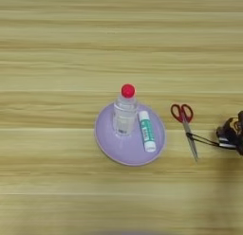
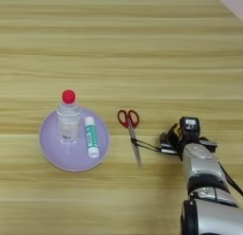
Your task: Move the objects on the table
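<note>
My right arm (image 2: 204,177) comes in low from the bottom right edge, silver forearm leading to the end effector (image 2: 147,145). Its thin black fingers (image 2: 142,144) reach left, their tips spread wide apart and a little short of the scissors' blades.

Just at the fingertips: a black and yellow tape measure. To its left: the scissors (image 2: 131,133), flat on the table (image 2: 142,49), red handles away from me, steel blades pointing back toward me.

Further left of the end effector: a lilac plate (image 2: 52,153). On it the glue stick (image 2: 91,136) lies flat at the plate's nearer, right side, green label up. Just beyond it to the left stands a clear bottle (image 2: 69,119) with a red cap, upright on the same plate.
</note>
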